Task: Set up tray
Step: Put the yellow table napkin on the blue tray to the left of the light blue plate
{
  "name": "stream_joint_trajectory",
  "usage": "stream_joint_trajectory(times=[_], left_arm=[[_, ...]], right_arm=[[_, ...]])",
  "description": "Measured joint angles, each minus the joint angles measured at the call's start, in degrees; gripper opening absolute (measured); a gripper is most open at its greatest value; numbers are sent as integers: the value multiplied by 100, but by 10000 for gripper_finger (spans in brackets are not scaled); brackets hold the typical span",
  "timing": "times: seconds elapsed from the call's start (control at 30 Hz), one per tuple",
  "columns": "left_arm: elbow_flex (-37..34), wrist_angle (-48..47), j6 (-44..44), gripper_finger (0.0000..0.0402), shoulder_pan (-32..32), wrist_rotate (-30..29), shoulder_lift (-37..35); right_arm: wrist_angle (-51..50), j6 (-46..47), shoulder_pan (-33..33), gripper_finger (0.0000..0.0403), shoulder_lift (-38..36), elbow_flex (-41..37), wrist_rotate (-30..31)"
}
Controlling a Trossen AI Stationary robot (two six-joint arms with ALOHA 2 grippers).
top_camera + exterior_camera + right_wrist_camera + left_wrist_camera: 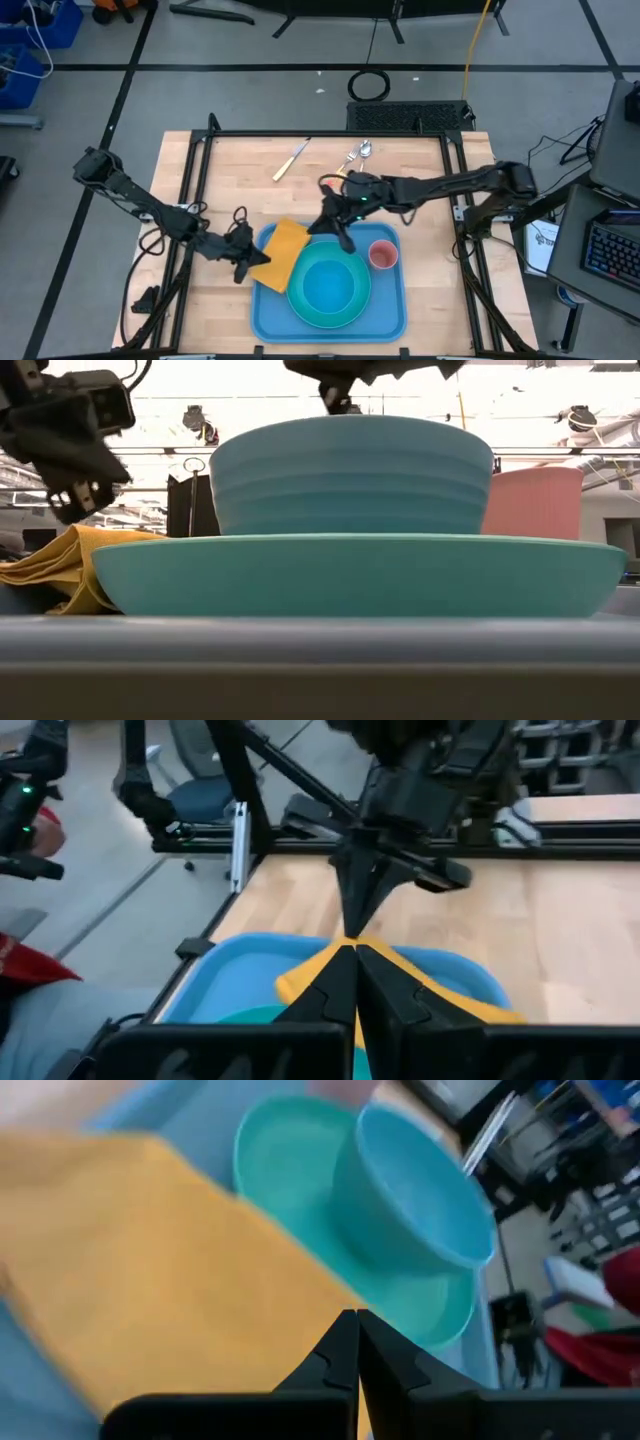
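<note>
A robotics lab or workshop is indicated. A wooden table framed by black metal rails is seen on a grey floor marked with dark tape lines. Blue storage bins are stacked at one edge, a coiled cable lies on the floor, and a keyboard is set beside the rig. Ceiling beams and ducts are visible overhead.
</note>
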Motion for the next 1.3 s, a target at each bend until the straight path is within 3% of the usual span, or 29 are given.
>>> stream_joint_trajectory(times=[0.2, 0.33, 0.5, 0.67, 0.9, 1.07, 1.3], left_arm=[[0, -93, -24, 2, -13, 594, 82], [4, -164, -252, 2, 123, 993, 372], [89, -68, -111, 1, 287, 1266, 1025], [564, -149, 367, 1, 405, 1431, 1697], [1152, -1291, 527, 1, 534, 1389, 2250], [1259, -1057, 671, 1, 560, 1360, 2443], [1261, -617, 9, 1, 589, 1670, 2917]], right_arm=[[674, 223, -78, 0, -867, -1193, 674], [1291, 554, -232, 0, -1346, -1938, 724], [1351, 610, -274, 0, -1690, -2407, 824], [1365, 634, -280, 0, -1716, -2427, 880], [1332, 627, -294, 0, -1716, -2429, 874], [1184, 625, -293, 0, -1714, -2429, 873], [1284, 577, -293, 0, -1714, -2427, 886]])
